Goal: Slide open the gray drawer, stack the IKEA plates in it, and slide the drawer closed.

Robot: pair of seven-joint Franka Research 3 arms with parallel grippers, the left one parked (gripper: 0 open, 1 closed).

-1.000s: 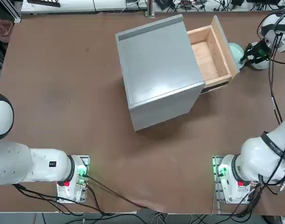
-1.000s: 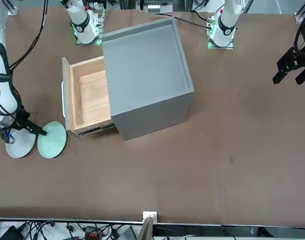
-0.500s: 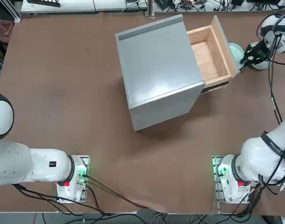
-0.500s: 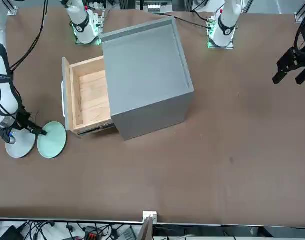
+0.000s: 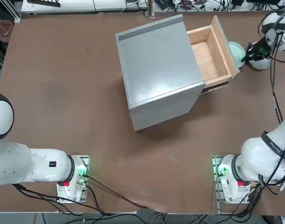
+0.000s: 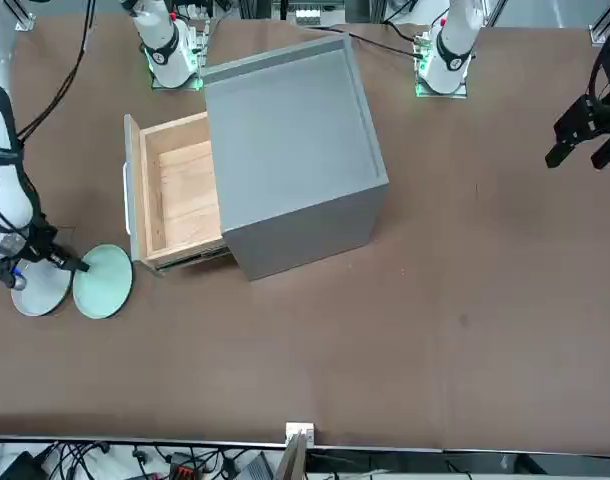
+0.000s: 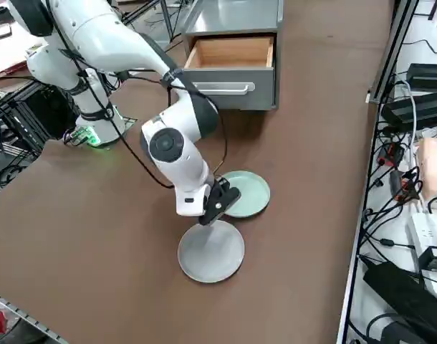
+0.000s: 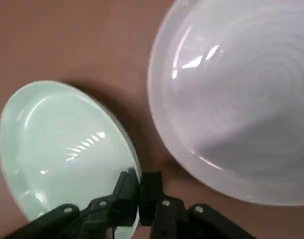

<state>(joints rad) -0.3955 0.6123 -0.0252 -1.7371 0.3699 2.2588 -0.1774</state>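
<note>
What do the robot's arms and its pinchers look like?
The right arm is glossy white with rounded joints, dark bands between segments, and black cables looping alongside. The right gripper has slim black fingers. Green lights glow at each arm's base.

The right arm extends from its base at the near table edge out to the far right side of the table, elbow raised, forearm angled down. The right gripper sits low, just above the table surface, its fingers pointing down and outward. The jaws are fully closed, the two black fingertips pressed together on a thin rim edge between them. The white wrist housing stands directly above the gripper. Black cables run along the forearm to the wrist.
</note>
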